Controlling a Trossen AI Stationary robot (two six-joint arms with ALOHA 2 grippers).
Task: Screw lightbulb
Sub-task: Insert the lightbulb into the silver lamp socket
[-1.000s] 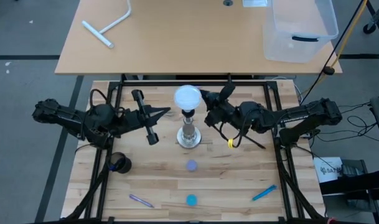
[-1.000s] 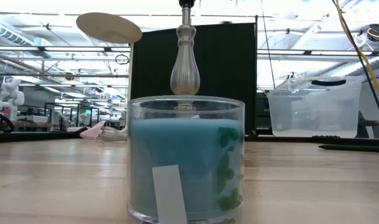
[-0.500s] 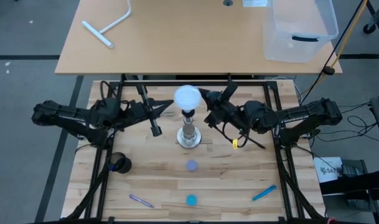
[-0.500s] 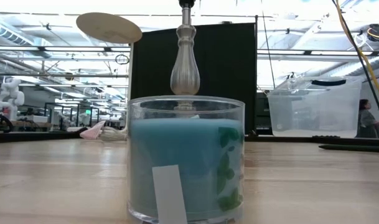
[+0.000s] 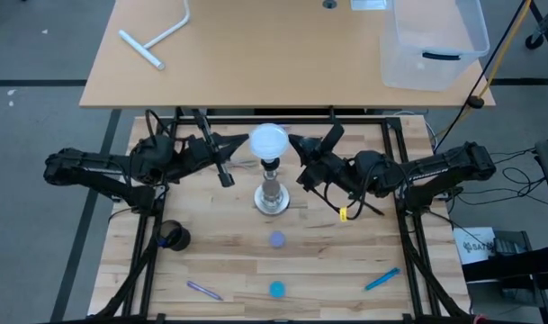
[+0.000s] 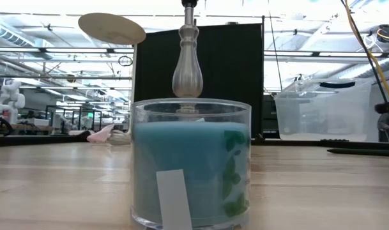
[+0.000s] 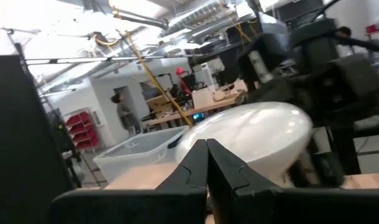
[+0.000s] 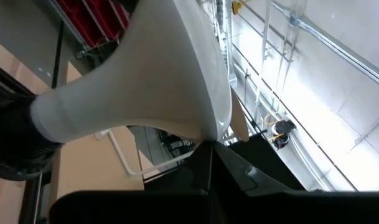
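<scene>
Nearest the front of the worktop (image 5: 345, 270) little is in play. Further in, the bulb (image 5: 268, 140) sits atop the stand (image 5: 272, 193), apparently being turned home. Both tools are pinched together, holding nothing: the left tool (image 5: 241, 144) and right tool (image 5: 294, 140) press their tips against opposite sides of the globe. Next, I'd guess, comes a nudging twist.
</scene>
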